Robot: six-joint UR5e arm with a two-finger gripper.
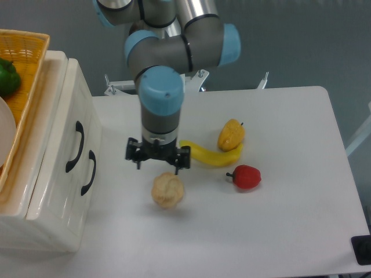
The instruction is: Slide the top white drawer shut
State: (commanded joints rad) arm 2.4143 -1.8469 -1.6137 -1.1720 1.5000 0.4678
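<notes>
The white cabinet (55,191) stands at the left edge with its front facing right. The top white drawer (69,110) has a curved black handle (77,147) and looks about flush with the lower drawer front (72,200), which has a matching handle (88,172). My gripper (157,165) points down over the table, well to the right of the handles and touching nothing. Its fingers stand spread apart and empty, just above and behind a beige round lump (168,190).
A woven yellow basket (26,52) with a green pepper (8,77) sits on top of the cabinet. A yellow banana (211,155), a yellow pepper (231,134) and a red pepper (246,176) lie on the white table (278,231) right of the gripper.
</notes>
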